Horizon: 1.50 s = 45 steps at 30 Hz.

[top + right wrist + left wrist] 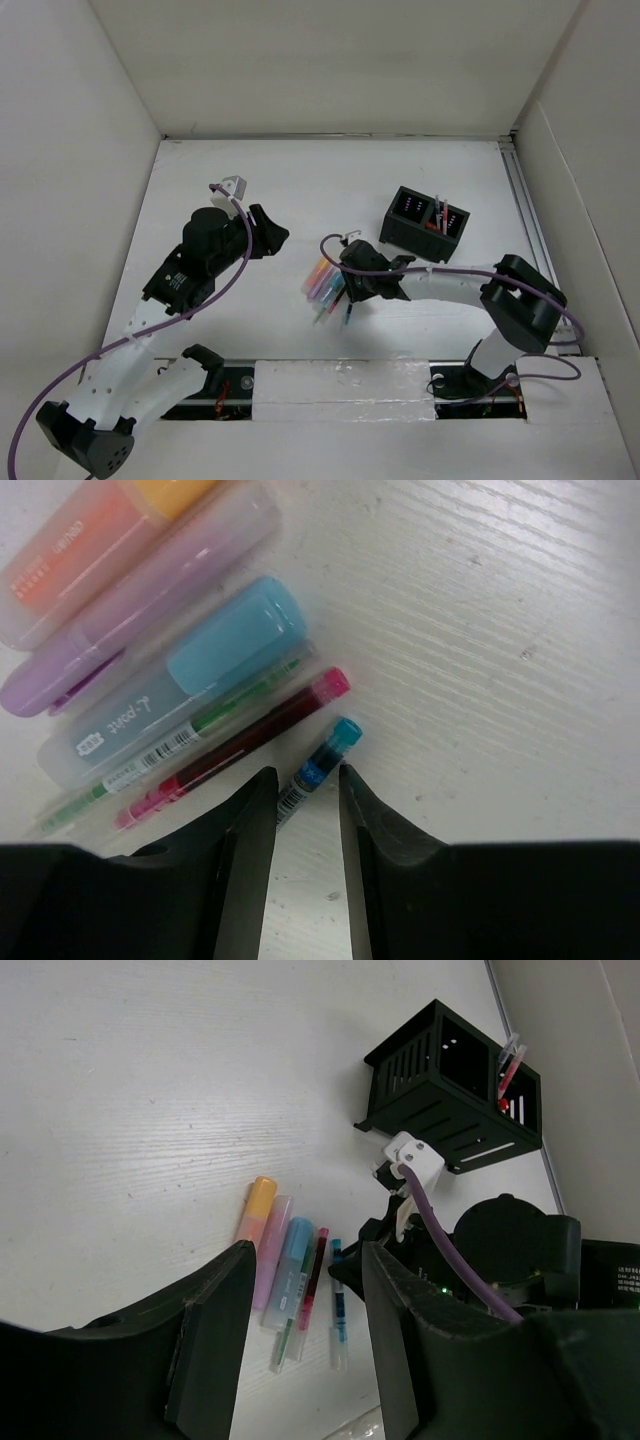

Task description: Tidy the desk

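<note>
Several pens and highlighters [322, 285] lie side by side on the white desk [300, 180]. The right wrist view shows an orange highlighter [100, 540], a purple one [150, 610], a blue one [180, 680], a green pen [200, 725], a red pen [250, 740] and a blue pen [325, 758]. My right gripper [307, 772] is low over the desk, open, its jaws either side of the blue pen. My left gripper [307, 1255] is open and empty, held above the desk to the left of the pens.
A black two-compartment organizer [410, 225] stands behind the right gripper, with a few pens [440, 215] upright in its right compartment. A metal rail [525, 200] runs along the desk's right edge. White panels wall the desk.
</note>
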Each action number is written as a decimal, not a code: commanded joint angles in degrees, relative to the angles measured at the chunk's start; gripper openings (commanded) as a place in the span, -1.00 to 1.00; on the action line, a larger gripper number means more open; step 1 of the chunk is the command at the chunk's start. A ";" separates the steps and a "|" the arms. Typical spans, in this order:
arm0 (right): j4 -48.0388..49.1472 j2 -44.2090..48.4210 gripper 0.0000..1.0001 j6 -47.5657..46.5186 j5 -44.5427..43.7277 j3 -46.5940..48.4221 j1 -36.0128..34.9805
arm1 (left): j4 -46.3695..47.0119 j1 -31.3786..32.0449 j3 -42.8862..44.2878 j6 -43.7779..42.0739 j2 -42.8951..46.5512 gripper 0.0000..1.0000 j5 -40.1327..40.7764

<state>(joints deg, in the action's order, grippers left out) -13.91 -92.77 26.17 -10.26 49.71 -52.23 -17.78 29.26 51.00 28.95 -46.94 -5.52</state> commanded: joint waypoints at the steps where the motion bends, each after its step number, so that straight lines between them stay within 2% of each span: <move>1: -3.84 2.50 -0.27 1.25 -3.09 -2.34 -0.51 | 1.34 0.28 -0.73 -0.74 0.71 -0.14 0.25; 4: -5.24 3.82 -0.28 0.11 -3.88 -3.48 0.20 | 1.78 0.28 -0.90 -0.65 0.53 -0.14 0.33; 8: -4.37 2.78 -0.45 -1.74 -2.66 -4.45 1.42 | 2.57 0.28 -0.91 -0.21 -0.08 -0.14 -0.37; 9: -2.46 1.64 -0.65 -3.39 -0.31 -5.41 2.91 | 2.84 0.28 -0.99 -0.12 -0.17 -0.14 -0.54; 10: -2.44 1.63 -0.65 -3.41 -0.29 -5.42 2.92 | 2.84 0.28 -0.99 -0.12 -0.17 -0.14 -0.63; 11: -1.74 1.28 -0.95 -4.45 0.67 -5.59 4.23 | 3.01 0.28 -0.91 -0.03 -0.17 -0.14 -0.72; 12: -1.30 2.23 -1.00 -5.68 1.20 -5.59 4.76 | 3.10 0.28 -0.82 0.05 -0.26 -0.14 -0.81; 13: -1.21 2.24 -1.00 -6.48 1.12 -5.42 5.29 | 3.10 0.28 -0.82 0.14 -0.26 -0.14 -0.81; 17: 0.99 11.80 -1.00 -14.11 -2.30 -3.05 6.69 | 3.45 0.28 -0.38 0.49 -0.61 -0.14 -0.98; 21: 5.99 25.49 -1.00 -25.35 -2.32 -0.15 12.31 | 4.24 0.28 0.32 1.11 -1.48 -0.14 -1.69; 24: 12.14 30.36 -1.00 -34.31 2.15 1.44 20.65 | 4.77 0.28 1.11 1.28 -2.36 -0.14 -2.04; 25: 15.63 31.94 -1.00 -35.83 3.48 1.79 25.46 | 5.12 0.28 1.12 1.46 -2.63 -0.14 -2.56; 27: 19.08 31.95 -1.00 -38.81 9.69 2.32 30.76 | 5.65 0.28 1.46 1.64 -3.42 -0.15 -2.92; 29: 23.56 30.29 -1.00 -39.53 14.81 2.49 37.68 | 5.91 0.28 1.73 1.81 -3.86 -0.14 -3.44; 32: 31.12 27.05 -1.00 -39.27 22.63 1.53 44.46 | 5.92 0.28 1.99 1.99 -4.13 -0.14 -3.45; 39: 41.32 20.36 -1.00 -37.60 36.08 0.74 51.08 | 5.30 0.28 1.99 2.51 -3.60 -0.14 -2.83; 45: 43.44 24.30 -1.00 -36.37 32.25 -7.34 51.08 | 5.04 0.28 1.21 3.04 -2.55 -0.14 -2.13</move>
<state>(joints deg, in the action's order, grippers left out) 23.07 -71.46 -10.70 20.88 45.17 -1.19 -14.76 29.26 51.00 31.33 -51.09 -7.86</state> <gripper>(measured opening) 0.046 0.429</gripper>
